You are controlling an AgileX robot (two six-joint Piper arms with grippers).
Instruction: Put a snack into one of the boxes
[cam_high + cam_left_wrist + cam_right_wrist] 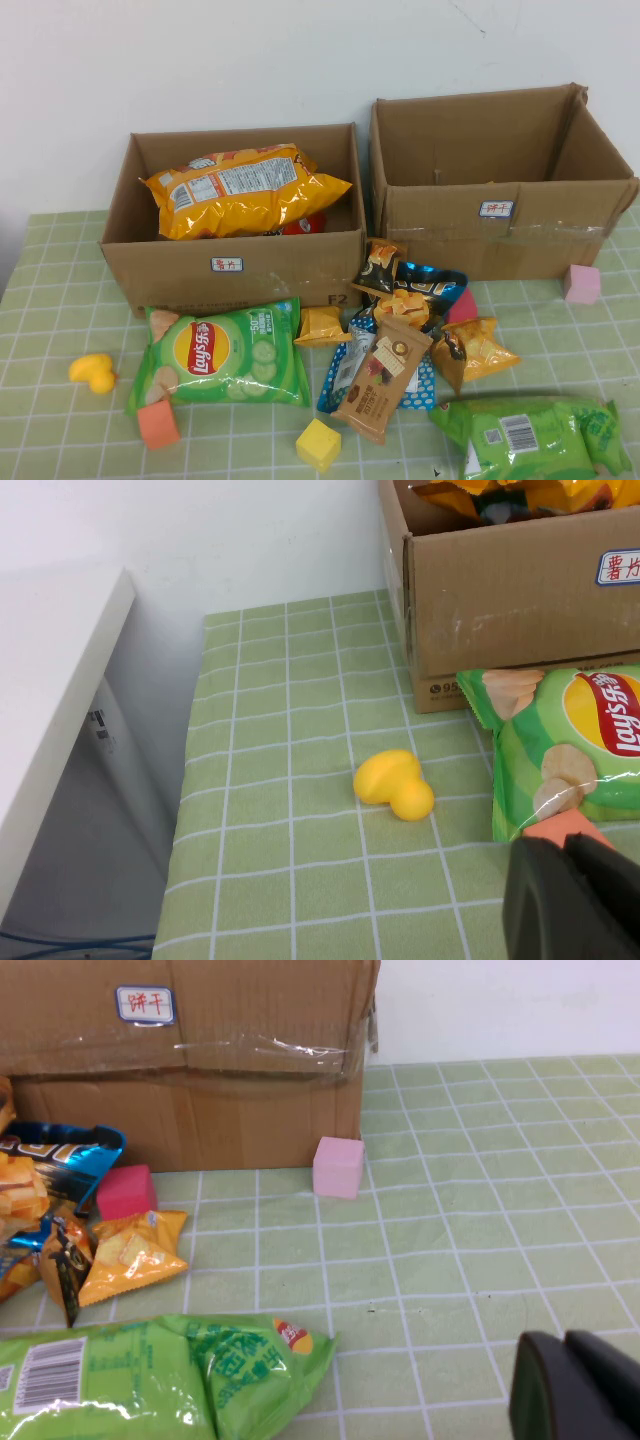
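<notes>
Two open cardboard boxes stand at the back. The left box (240, 275) holds a yellow chip bag (240, 188). The right box (500, 235) shows no contents. A green Lay's bag (222, 355) lies in front of the left box. A pile of small snack packets (400, 340) lies in the middle, and another green bag (535, 435) lies at the front right. Neither arm shows in the high view. My left gripper (562, 848) is shut and empty, beside the Lay's bag (570, 740). My right gripper (565, 1345) is shut and empty over bare cloth, right of the green bag (150, 1380).
A yellow duck toy (93, 372) and an orange block (158, 424) lie at the front left, and a yellow cube lies at the front middle. A pink cube (581, 283) sits by the right box, and a magenta block (462, 305) lies in the pile. The table's left edge drops off (185, 810).
</notes>
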